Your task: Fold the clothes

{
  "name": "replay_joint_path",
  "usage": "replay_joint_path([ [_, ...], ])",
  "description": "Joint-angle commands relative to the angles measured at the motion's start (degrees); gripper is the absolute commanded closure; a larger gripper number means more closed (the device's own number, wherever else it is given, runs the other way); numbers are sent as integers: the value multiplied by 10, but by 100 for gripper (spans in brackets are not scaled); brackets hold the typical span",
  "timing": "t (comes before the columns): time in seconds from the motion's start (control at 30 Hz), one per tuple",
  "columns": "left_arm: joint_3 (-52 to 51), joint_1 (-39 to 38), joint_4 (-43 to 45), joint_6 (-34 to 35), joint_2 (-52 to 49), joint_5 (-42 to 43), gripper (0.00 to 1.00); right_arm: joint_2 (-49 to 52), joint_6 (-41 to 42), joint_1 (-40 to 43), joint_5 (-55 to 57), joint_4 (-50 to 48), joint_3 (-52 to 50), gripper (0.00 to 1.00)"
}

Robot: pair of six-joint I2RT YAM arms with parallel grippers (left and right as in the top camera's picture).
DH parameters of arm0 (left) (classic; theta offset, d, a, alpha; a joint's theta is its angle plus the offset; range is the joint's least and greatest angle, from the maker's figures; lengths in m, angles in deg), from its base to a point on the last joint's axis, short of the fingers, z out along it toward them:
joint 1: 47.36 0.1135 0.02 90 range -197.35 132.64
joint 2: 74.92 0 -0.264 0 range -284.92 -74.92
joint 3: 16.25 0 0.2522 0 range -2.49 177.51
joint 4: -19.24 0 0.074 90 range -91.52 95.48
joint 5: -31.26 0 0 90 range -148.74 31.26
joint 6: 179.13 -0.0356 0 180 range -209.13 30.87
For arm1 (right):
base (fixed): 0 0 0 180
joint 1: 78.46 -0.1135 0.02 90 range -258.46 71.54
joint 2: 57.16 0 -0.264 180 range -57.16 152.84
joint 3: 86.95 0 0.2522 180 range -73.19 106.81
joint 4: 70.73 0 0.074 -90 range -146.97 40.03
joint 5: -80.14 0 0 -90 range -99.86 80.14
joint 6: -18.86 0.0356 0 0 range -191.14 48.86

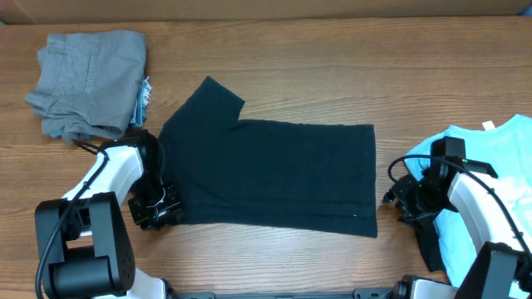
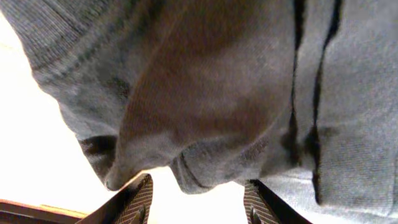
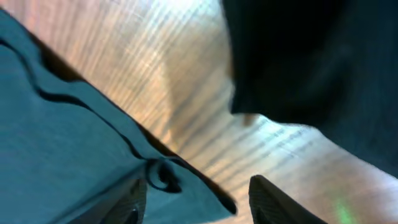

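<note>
Left gripper is standing open, its two fingers spread apart, with a bunched fold of the black T-shirt hanging just past the tips and looking washed-out grey in the wrist view. Seen from overhead, it is sitting at the shirt's lower left edge. Right gripper is also gaping open over the counter, between the black shirt's right hem and the light blue T-shirt, whose corner is lying by its fingers. The black shirt is lying flat mid-counter, its long axis running left to right and one sleeve pointing up and right. A small white mark near its lower right hem is showing too small to read. Grey garments are sitting folded at the far left corner.
</note>
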Motion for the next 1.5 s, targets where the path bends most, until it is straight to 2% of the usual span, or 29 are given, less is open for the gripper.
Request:
replay_joint_path([
  [0.0, 13, 1, -24, -26, 8, 22, 52, -11, -52, 2, -30, -11, 50, 43],
  [0.07, 41, 1, -55, -38, 10, 24, 52, -11, -77, 2, -41, -6, 84, 43],
  [0.13, 80, 1, -86, -50, 18, 26, 48, -11, -87, 2, -42, 7, 127, 43],
  [0.2, 126, 1, -105, -61, 31, 27, 36, -11, -92, 1, -42, 20, 171, 41],
  [0.27, 176, 1, -111, -83, 41, 32, 27, -11, -91, 2, -44, 27, 211, 41],
  [0.33, 226, 1, -110, -107, 45, 44, 23, -11, -87, 1, -48, 28, 243, 39],
  [0.43, 285, -6, -81, -171, 45, 112, 20, -10, -73, 1, -69, 13, 275, 39],
  [0.5, 305, -13, -39, -219, 45, 192, 0, -9, -60, 1, -70, -6, 279, 38],
  [0.57, 311, -19, 14, -253, 45, 263, 0, -4, -56, 1, -71, -21, 278, 38],
  [0.63, 312, -26, 73, -256, 43, 276, 3, 5, -56, 1, -75, -29, 278, 38],
  [0.73, 312, -46, 131, -216, 29, 191, 4, 26, -55, 1, -82, -30, 278, 38],
  [0.87, 312, -78, 183, -203, -6, 104, 7, 44, -55, 1, -87, -29, 278, 38],
  [1.03, 318, -116, 260, -196, -86, 32, 24, 49, -55, 1, -87, -29, 278, 38],
  [1.13, 319, -123, 310, -195, -128, -19, 27, 49, -55, 1, -87, -29, 278, 38],
  [1.27, 319, -123, 403, -196, -167, -29, 22, 49, -55, 1, -87, -26, 278, 37],
  [1.47, 319, -123, 483, -179, -221, -27, 28, 49, -56, 1, -87, -15, 278, 37],
])
